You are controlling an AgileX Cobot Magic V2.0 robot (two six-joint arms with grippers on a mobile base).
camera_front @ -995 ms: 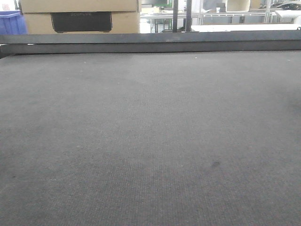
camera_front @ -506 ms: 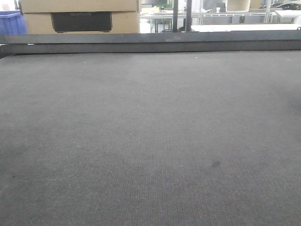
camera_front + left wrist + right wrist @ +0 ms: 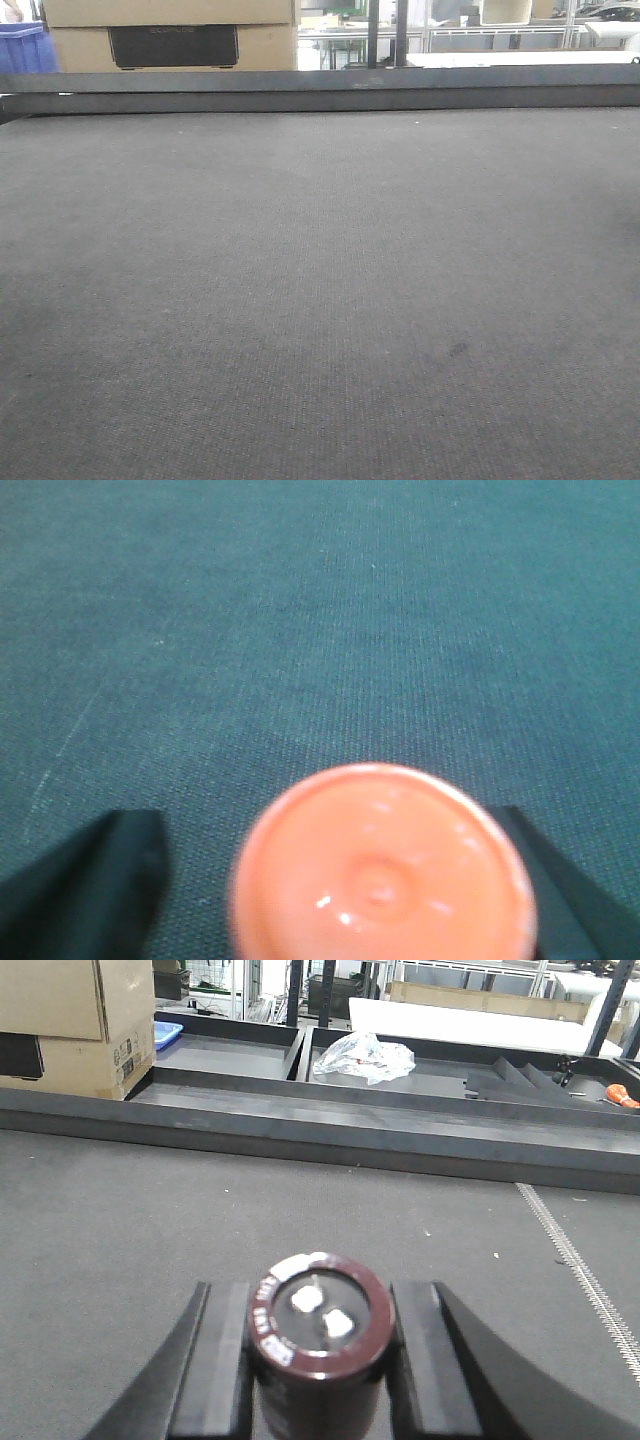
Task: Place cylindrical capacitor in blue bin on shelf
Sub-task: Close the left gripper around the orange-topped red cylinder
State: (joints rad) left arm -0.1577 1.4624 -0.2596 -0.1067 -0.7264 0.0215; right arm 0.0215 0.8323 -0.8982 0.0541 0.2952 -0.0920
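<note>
Right gripper point(image 3: 320, 1305) clamps cylindrical capacitor point(image 3: 322, 1330) between its fingers point(image 3: 222, 1360); smooth round sleeve may slip in transit; left gripper point(image 3: 330, 825) spread around orange cap point(image 3: 385, 880)

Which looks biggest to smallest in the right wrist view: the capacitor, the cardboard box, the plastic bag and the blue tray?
Largest: capacitor and cardboard box, about alike. The capacitor is nearest the camera and the box is cut off, so I won't rank them.
Next: plastic bag.
Smallest: blue tray.

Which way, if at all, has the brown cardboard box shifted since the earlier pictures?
No. The brown cardboard box keeps its place above the dark table rail.
</note>
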